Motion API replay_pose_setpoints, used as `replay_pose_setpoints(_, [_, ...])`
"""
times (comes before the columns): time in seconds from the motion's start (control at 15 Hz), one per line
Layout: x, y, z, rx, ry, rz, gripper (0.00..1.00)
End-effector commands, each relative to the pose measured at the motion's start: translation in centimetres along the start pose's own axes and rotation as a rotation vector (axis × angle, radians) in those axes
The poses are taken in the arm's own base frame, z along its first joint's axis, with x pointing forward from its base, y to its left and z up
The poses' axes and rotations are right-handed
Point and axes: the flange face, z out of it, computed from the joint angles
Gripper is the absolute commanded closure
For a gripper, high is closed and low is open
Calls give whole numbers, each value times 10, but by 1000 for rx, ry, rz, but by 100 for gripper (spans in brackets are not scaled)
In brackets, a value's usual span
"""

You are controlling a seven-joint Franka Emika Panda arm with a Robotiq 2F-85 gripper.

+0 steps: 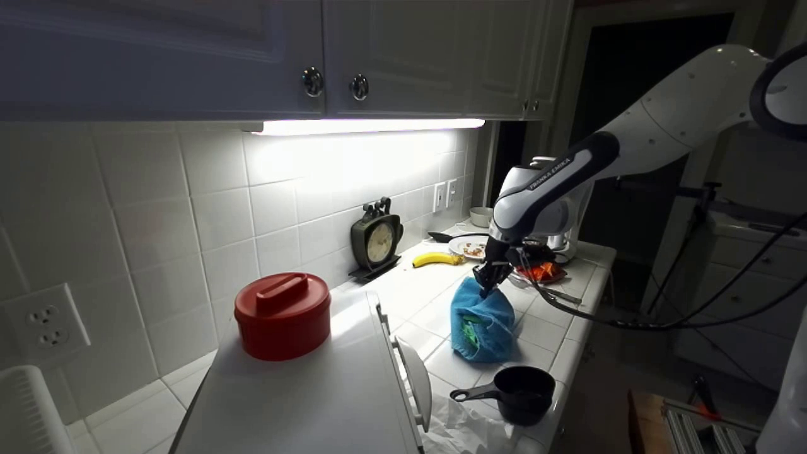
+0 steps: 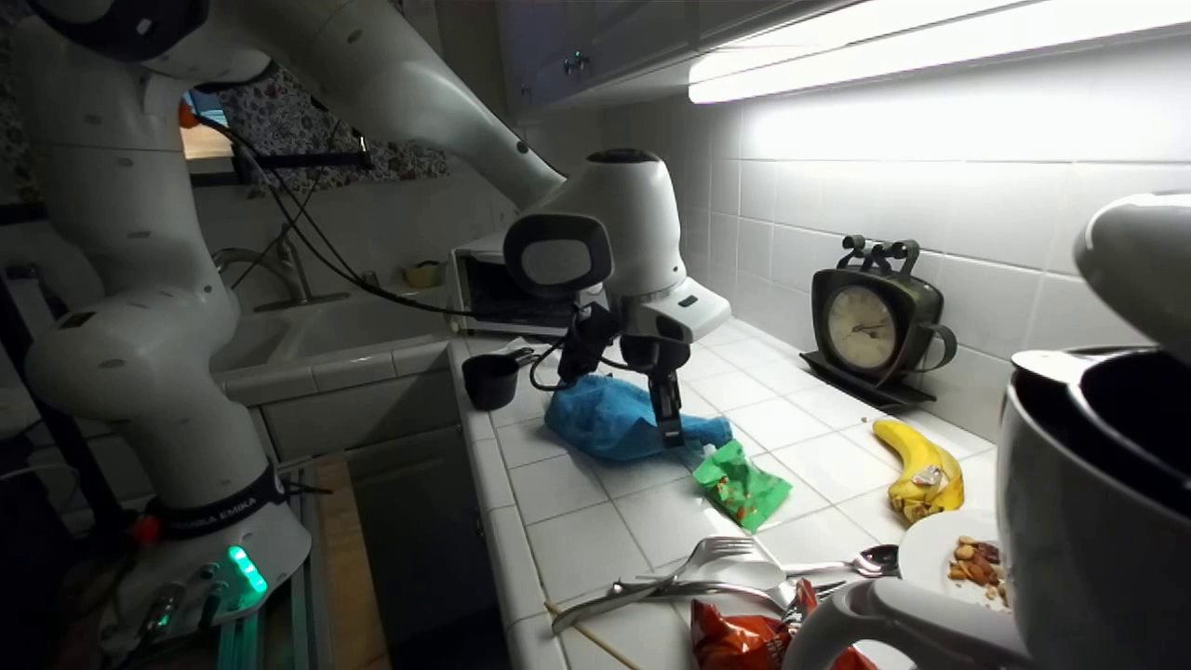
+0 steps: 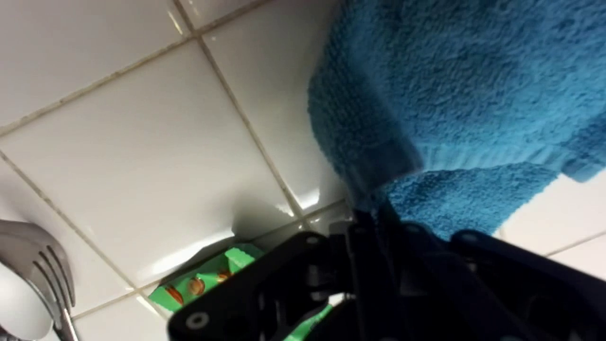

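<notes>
one blue towel seems pinched in the gripper; contact is dim. lift gently, clear of the green wrapper.

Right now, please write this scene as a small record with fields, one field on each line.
Gripper: closed on a fold of the blue cloth
Cloth: bunched, partly resting on the white tiled counter
Beside the cloth: green packet
Elsewhere on the counter: black measuring cup, banana, cutlery, plate with nuts
Near the tiled wall: dark clock
On the white toaster oven: red lidded container
Unclear: what the green patch in the cloth's folds is
</notes>
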Motion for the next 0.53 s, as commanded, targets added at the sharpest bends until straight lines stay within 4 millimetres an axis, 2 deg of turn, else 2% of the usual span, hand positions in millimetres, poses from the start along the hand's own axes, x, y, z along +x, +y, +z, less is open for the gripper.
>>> replay_pose_setpoints(0.0, [15, 6, -23, 2, 80, 47, 95])
replay_pose_setpoints(0.27, [22, -10, -57, 6, 179, -8, 95])
replay_pose_setpoints(0.47, [21, -37, -83, 34, 222, -76, 95])
